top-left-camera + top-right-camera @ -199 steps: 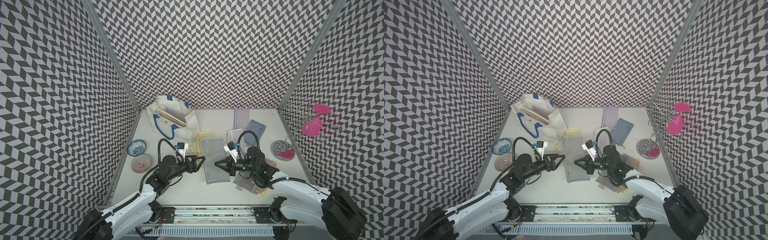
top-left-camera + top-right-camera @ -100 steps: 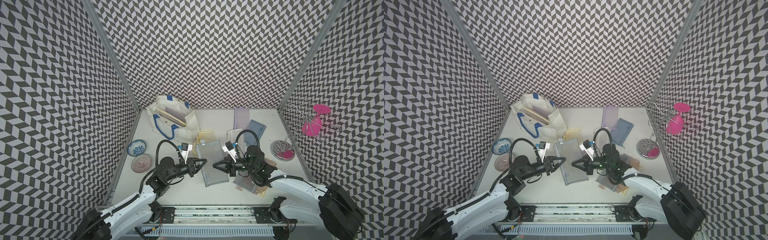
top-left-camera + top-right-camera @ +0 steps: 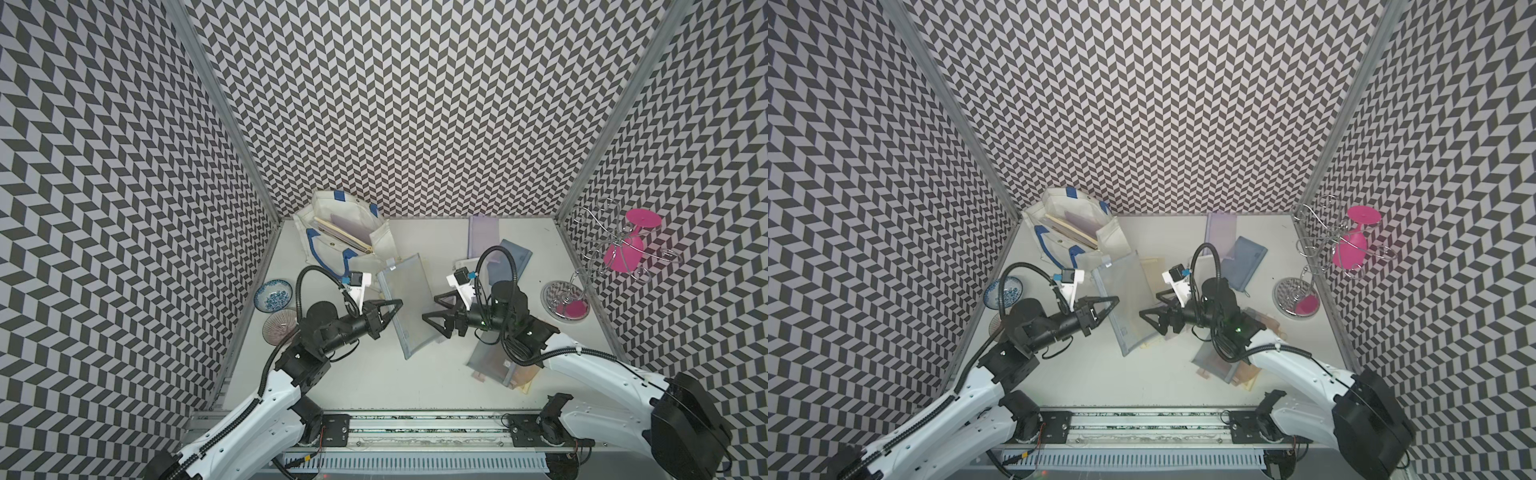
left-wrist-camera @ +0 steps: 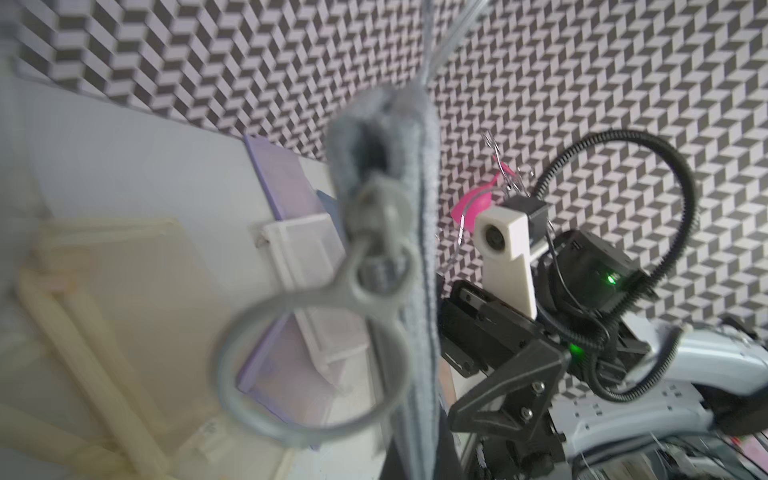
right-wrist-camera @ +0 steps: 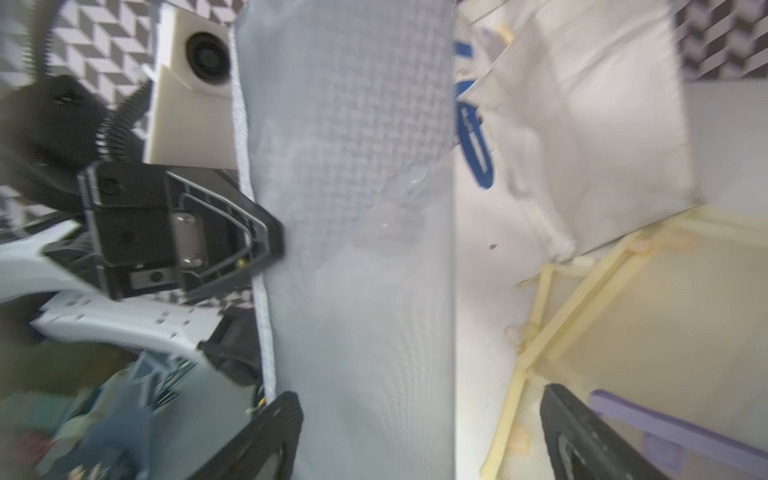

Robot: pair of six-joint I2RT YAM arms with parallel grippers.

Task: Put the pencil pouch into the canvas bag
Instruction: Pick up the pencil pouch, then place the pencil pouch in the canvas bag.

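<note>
The pencil pouch [image 3: 409, 303] [image 3: 1126, 299] is a grey mesh zip pouch with a ring pull [image 4: 307, 374], lying in the middle between both arms. My left gripper [image 3: 395, 304] [image 3: 1113, 301] is shut on its left long edge, as the right wrist view shows [image 5: 266, 241]. My right gripper [image 3: 431, 308] [image 3: 1149, 304] stands open at the pouch's right edge, and the pouch [image 5: 357, 249] lies between its spread fingers [image 5: 270, 432]. The white canvas bag [image 3: 345, 232] [image 3: 1075, 232] with blue handles stands open at the back left, just beyond the pouch's far end.
A blue patterned bowl [image 3: 273, 295] and a pinkish bowl [image 3: 279, 326] sit by the left wall. Purple [image 3: 482, 235], blue [image 3: 509, 259] and yellow [image 5: 644, 311] pouches lie behind, and more pouches [image 3: 498, 365] under the right arm. A wire rack with a pink glass [image 3: 623, 245] stands far right.
The left gripper closed on the pouch's edge and the right gripper, shut on it before, has opened. The pouch has shifted left and back, toward the bag.
</note>
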